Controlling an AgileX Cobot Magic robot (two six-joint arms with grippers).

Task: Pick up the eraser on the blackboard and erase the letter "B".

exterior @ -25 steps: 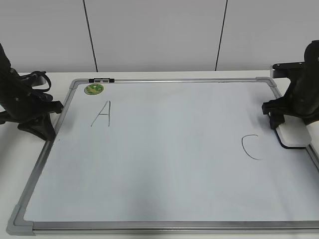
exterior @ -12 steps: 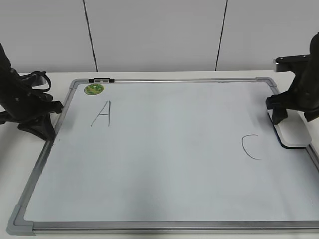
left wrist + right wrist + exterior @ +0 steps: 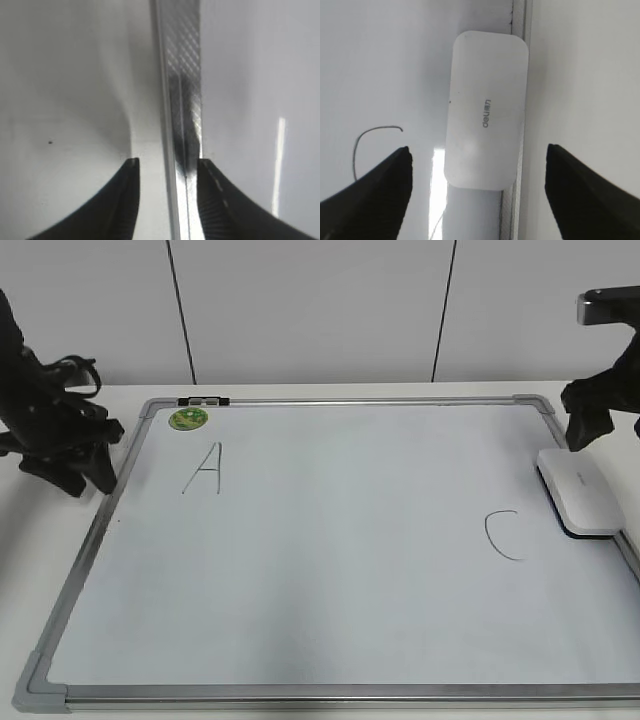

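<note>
The eraser, a white rounded block with a thin black base, lies flat on the blackboard against its right frame; it also shows in the right wrist view. My right gripper hangs open and empty above the eraser's far end, its jaws spread wider than the block. My left gripper is open and empty over the board's left frame, its jaws on either side of the rail. An "A" and a "C" are drawn on the board. No letter "B" shows; the surface between them is blank.
A round green sticker sits near the board's far left corner, next to a black clip on the frame. The board lies on a white table, with a white panelled wall behind. Part of the "C" shows in the right wrist view.
My right gripper has risen and moved back to the right, away from the eraser, which stays on the board by the right frame. My left arm has lifted slightly.
</note>
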